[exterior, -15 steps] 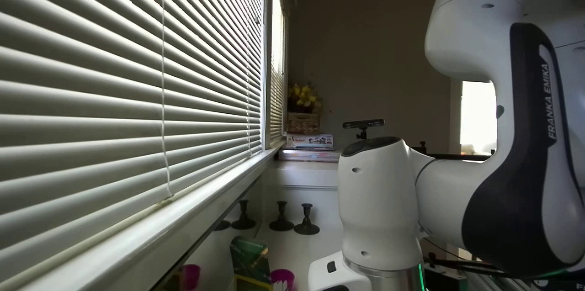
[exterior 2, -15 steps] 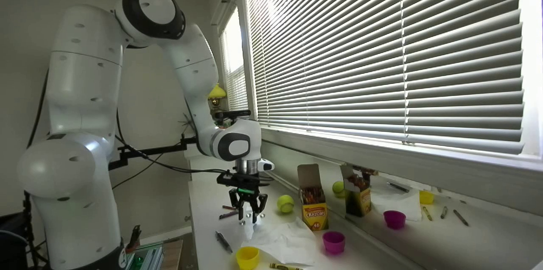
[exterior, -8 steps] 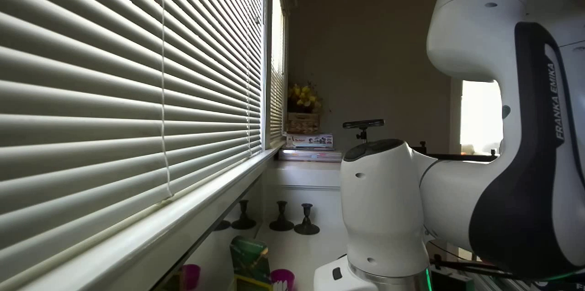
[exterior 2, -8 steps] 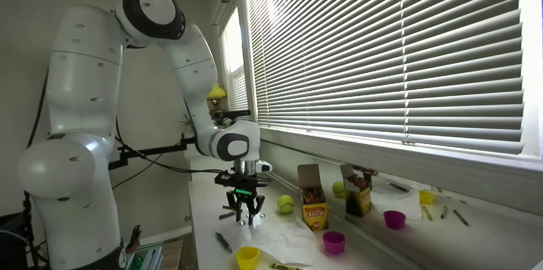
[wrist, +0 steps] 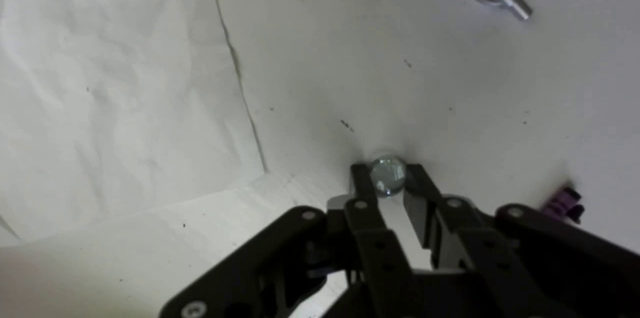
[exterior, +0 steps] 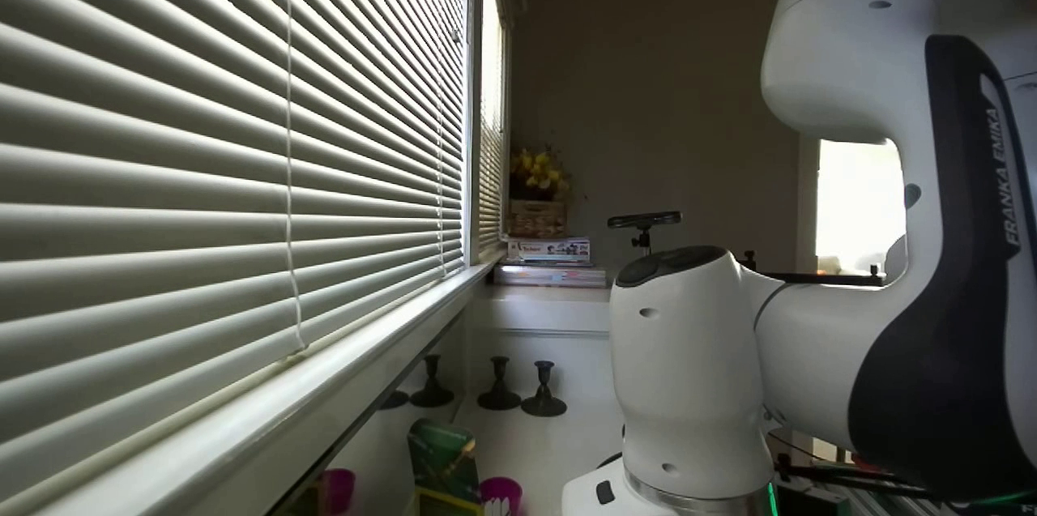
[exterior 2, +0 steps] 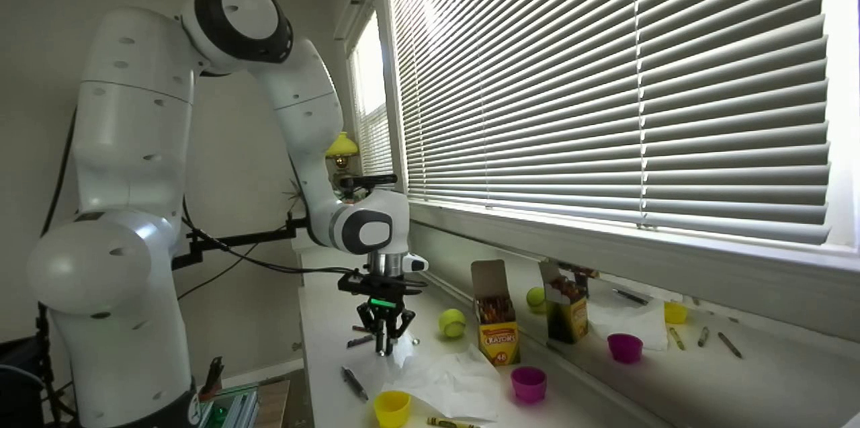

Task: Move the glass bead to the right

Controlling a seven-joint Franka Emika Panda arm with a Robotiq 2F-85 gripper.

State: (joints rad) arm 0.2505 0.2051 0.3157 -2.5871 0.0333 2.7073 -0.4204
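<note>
A clear round glass bead (wrist: pixel 388 176) sits between my gripper's two fingertips (wrist: pixel 387 180) in the wrist view, touched by both. My gripper is shut on it, low over the white tabletop. In an exterior view the gripper (exterior 2: pixel 384 350) points straight down, with the bead hard to make out at its tips. Another small clear bead (exterior 2: pixel 416 341) lies on the table beside the gripper. In an exterior view only the arm (exterior: pixel 689 386) shows; the gripper is below the frame.
A white crumpled paper (wrist: pixel 125 98) lies beside the gripper. A pen (exterior 2: pixel 354 383), a purple crayon (wrist: pixel 562 203), a tennis ball (exterior 2: pixel 452 323), a crayon box (exterior 2: pixel 498 340), a yellow cup (exterior 2: pixel 392 409) and a magenta cup (exterior 2: pixel 529 384) are around. A window ledge (exterior 2: pixel 638 267) borders the table.
The fingers have closed from wide apart onto the bead. The gripper has shifted slightly left in an exterior view, and the arm has shifted slightly right in an exterior view.
</note>
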